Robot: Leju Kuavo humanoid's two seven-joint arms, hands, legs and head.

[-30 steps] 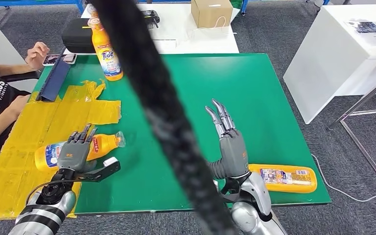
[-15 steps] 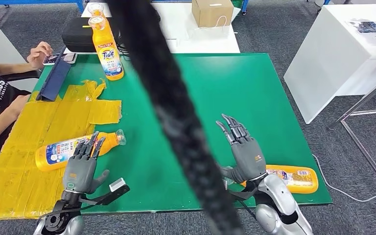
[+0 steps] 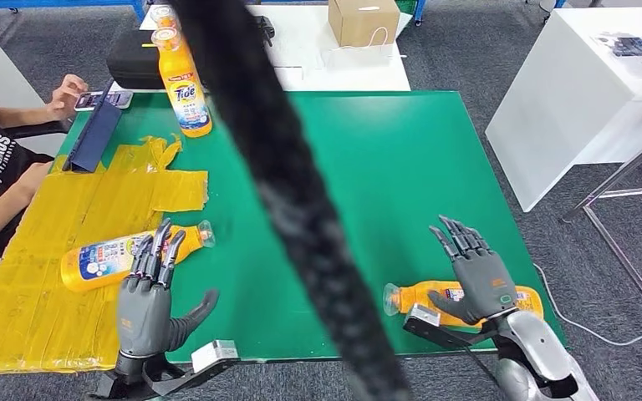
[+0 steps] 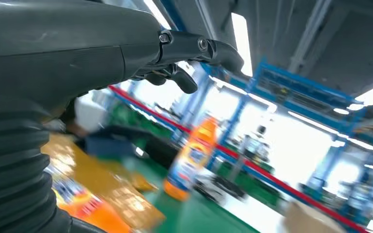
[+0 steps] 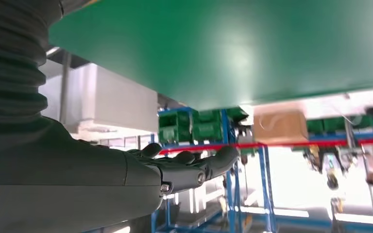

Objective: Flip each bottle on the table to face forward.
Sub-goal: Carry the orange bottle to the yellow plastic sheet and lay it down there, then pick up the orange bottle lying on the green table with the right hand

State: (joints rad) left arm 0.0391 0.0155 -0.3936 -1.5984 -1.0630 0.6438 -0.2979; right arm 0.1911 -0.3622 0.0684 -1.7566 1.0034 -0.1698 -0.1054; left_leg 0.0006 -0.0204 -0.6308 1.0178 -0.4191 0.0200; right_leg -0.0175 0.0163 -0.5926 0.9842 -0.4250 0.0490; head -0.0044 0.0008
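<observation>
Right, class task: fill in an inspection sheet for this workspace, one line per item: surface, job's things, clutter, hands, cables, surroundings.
Surface: green table, with yellow taped sheeting on its left part.
Job's things: upright orange bottle at the far left; left lying bottle on the yellow sheeting; right lying bottle near the front right edge.
Clutter: dark blue folder at the far left edge.
Hands: left hand open, fingertips well above the left lying bottle; right hand open, over the right lying bottle.
Cables: thick black braided cable across the head view; thin white cable on the floor.
Surroundings: seated person, cardboard box, white cabinet.
</observation>
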